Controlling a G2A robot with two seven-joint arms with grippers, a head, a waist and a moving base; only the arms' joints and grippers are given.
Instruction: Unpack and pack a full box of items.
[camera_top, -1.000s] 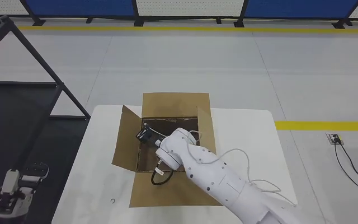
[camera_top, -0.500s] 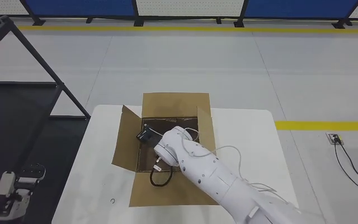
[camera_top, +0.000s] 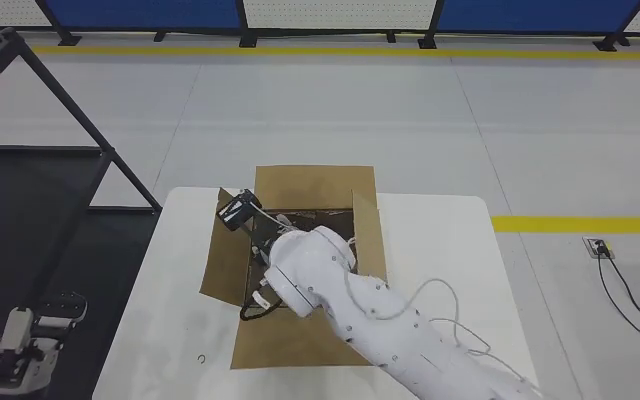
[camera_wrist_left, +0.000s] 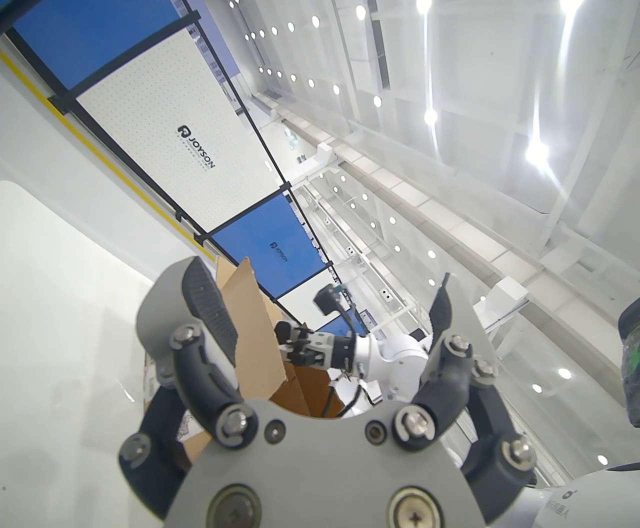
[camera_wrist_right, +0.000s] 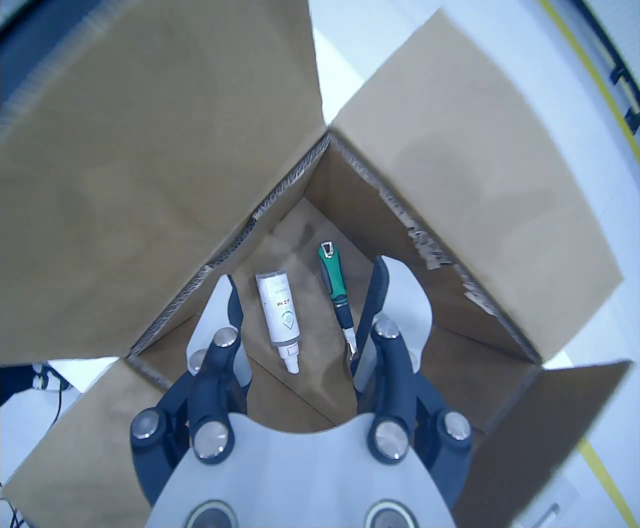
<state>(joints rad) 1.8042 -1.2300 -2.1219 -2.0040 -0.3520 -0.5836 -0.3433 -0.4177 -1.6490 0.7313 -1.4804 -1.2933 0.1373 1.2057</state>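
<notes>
Cardboard box (camera_wrist_right: 450, 165) flaps splayed, right jaws apart above bottle (camera_wrist_right: 280, 310), green-handled tool (camera_wrist_right: 332, 280)

Bright overhead light, ceiling lamps (camera_wrist_left: 537, 150) flaring, box (camera_wrist_right: 450, 165) interior dimmer, edges seemingly bowed.

Only print I spot: a small label on the bottle (camera_wrist_right: 278, 307) between my right fingers (camera_wrist_right: 234, 304), too tiny to read, plus logos on the panels (camera_wrist_left: 165, 135) past my left fingers (camera_wrist_left: 207, 305).
</notes>
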